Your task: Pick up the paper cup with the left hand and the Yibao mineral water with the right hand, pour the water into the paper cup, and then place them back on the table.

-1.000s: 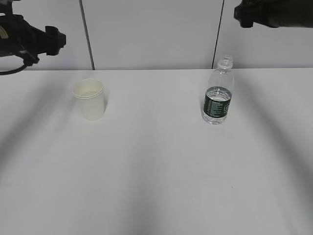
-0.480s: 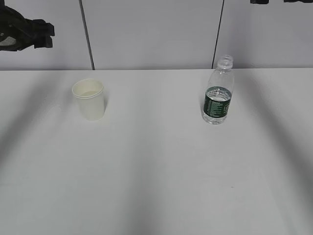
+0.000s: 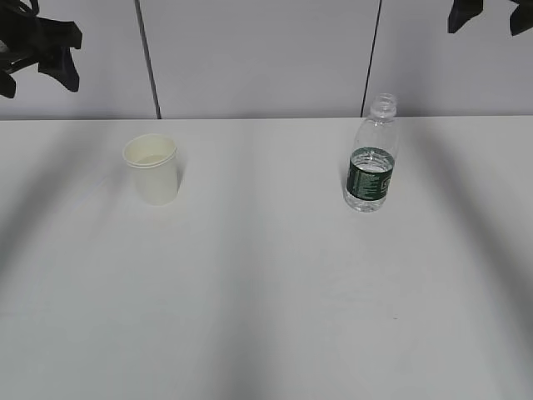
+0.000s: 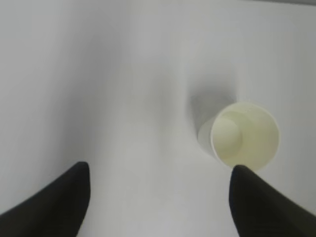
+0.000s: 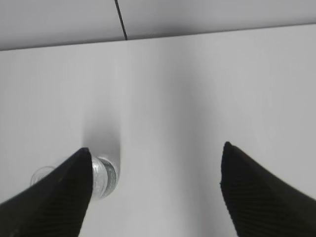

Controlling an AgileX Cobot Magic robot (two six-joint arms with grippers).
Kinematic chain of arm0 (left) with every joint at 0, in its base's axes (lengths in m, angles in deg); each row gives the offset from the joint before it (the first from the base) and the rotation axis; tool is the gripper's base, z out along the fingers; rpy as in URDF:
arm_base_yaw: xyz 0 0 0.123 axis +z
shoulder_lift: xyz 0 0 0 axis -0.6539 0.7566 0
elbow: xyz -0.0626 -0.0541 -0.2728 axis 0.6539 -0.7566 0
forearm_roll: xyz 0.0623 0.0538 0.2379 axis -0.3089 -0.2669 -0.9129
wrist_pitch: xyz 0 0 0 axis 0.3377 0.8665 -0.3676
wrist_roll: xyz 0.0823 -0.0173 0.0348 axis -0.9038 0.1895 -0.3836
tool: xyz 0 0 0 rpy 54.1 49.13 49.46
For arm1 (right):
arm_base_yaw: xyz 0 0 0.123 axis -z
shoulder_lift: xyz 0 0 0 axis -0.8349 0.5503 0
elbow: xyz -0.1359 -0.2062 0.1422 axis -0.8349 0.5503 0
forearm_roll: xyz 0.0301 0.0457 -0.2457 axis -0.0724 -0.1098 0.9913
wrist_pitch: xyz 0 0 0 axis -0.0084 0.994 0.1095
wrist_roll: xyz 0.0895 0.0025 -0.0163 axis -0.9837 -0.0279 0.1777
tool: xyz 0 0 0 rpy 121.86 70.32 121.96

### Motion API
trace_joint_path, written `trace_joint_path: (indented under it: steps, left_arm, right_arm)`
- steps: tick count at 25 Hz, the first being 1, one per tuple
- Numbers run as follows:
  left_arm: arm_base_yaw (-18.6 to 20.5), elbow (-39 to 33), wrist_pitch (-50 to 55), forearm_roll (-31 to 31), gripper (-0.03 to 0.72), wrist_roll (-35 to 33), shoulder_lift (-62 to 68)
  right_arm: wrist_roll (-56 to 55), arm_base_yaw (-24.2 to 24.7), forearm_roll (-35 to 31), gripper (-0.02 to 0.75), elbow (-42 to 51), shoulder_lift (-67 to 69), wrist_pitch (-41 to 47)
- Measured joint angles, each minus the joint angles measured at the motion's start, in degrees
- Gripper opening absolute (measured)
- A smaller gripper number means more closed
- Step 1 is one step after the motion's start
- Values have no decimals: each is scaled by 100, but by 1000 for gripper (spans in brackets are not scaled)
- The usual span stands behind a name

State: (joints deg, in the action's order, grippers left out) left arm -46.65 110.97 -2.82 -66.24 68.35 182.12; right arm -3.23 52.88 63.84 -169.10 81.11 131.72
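The paper cup [image 3: 151, 169] stands upright on the left of the white table [image 3: 266, 292]. My left gripper [image 3: 37, 79] hangs open high above and left of it, touching nothing. From the left wrist the cup [image 4: 244, 136] lies far below, just off the right fingertip [image 4: 256, 202]; the left gripper [image 4: 160, 168] holds nothing. The Yibao mineral water [image 3: 371, 158] stands uncapped on the right, with clear water low inside. My right gripper [image 3: 489, 21] is open at the top right edge. In the right wrist view the bottle [image 5: 104, 177] peeks out beside the left fingertip [image 5: 64, 197] of the empty gripper [image 5: 156, 148].
A grey panelled wall [image 3: 258, 58] with two dark vertical seams runs behind the table's far edge. White tabletop lies between cup and bottle and in front of them. Soft arm shadows fall across it.
Both arms have moved apart near the top of the exterior view, the left drawing left and the right sliding right. Cup and bottle have not moved.
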Motion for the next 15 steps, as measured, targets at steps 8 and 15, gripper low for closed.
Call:
trace_joint_path:
  steps: [8,15]
  left_arm:
    - [0,212,1453,378,518,-226,0]
    - [0,212,1883,384,517,-392,0]
  right_arm:
    - [251,0,-360,591,-693,0,1419]
    - [545,0,-557,590,-702,-10,1531]
